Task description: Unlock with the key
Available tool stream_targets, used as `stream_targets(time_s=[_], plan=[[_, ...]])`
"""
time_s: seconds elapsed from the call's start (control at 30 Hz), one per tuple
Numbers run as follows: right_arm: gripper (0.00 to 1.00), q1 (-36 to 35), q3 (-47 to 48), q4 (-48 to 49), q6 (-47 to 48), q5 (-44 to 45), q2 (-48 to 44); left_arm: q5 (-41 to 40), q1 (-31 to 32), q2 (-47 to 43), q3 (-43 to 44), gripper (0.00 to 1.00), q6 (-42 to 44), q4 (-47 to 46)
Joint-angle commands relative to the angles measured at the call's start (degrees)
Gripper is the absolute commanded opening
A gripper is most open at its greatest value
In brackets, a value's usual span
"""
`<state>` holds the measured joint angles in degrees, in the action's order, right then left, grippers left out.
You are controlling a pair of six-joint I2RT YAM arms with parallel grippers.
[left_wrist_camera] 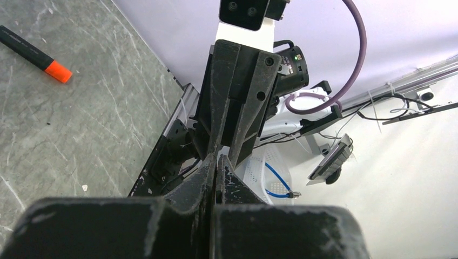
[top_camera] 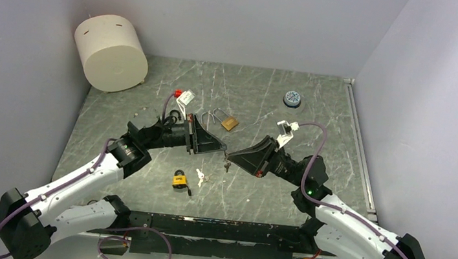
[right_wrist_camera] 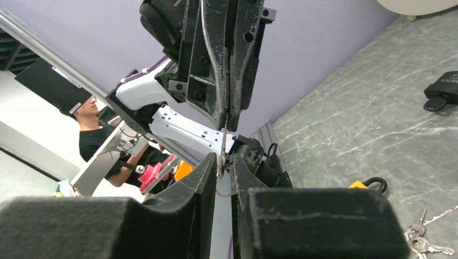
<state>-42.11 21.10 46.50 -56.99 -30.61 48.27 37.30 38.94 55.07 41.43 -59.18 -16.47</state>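
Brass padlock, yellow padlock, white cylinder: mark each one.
brass padlock [top_camera: 229, 124], top external view, on its body.
yellow padlock [top_camera: 178, 180], top external view, on its body.
white cylinder [top_camera: 116, 64], top external view, on its side.

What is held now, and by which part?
The left gripper pinches a key by one end; its ring end sits between the right gripper's parted fingers.

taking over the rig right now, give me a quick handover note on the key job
Left hand: shut on the key, held in the air over mid-table.
Right hand: tip to tip with the left hand, jaws slightly parted around the key's lower end, apparently not pinching it.
Locks: brass padlock lies on the table beyond the hands. Yellow padlock lies nearer the bases, loose keys beside it. Neither is held.
Done: key is off the table.
Left: insert the key, turn, open the shackle. I cannot tell which lock it fits.
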Motion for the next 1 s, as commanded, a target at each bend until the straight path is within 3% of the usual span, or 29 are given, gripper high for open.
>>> stream_targets(time_s=[0.0,0.2,0.33,0.37,0.4,0.5,0.53,0.63,0.73,0.8,0.97], plan=[[0.18,-0.17,1.18,3.22,0.85,-1.49,1.18,1.28,0.09,-0.75,0.91,0.03,0.63,-2.79],[0.00,-0.17,1.62,4.86,-0.01,-2.43,2.61,1.12,0.14,-0.65,0.91,0.03,0.37,-4.12],[0.00,-0.17,0.96,4.69,0.13,-1.55,1.91,0.61,0.17,-1.16,1.06,0.03,0.91,-3.53],[0.00,-0.22,0.69,4.15,0.43,-1.03,1.33,0.07,0.17,-1.44,1.21,0.07,1.36,-2.54],[0.00,-0.20,0.51,3.48,1.04,-0.13,0.79,-0.88,0.14,-1.88,1.58,0.20,2.14,-0.83],[0.00,-0.17,-0.47,-0.09,4.22,2.39,-1.27,-7.46,0.16,-3.41,4.38,0.79,5.95,10.09],[0.00,-0.18,-0.60,-2.95,5.74,3.63,-2.08,-11.73,0.16,-3.69,5.80,0.91,7.12,16.28],[0.00,-0.13,-1.25,-12.56,10.48,8.31,-4.74,-28.30,0.11,-2.82,10.82,0.94,9.21,35.60],[0.00,-0.12,-3.58,-18.24,12.76,13.02,-7.45,-40.72,0.14,1.41,14.17,0.94,8.40,45.83],[0.00,-0.06,-5.14,-20.03,13.19,15.74,-9.02,-44.84,0.10,5.40,15.62,0.94,7.61,48.14],[0.00,0.06,-9.03,-23.08,12.56,21.48,-12.60,-48.10,0.15,17.50,19.34,0.94,7.49,44.05]])
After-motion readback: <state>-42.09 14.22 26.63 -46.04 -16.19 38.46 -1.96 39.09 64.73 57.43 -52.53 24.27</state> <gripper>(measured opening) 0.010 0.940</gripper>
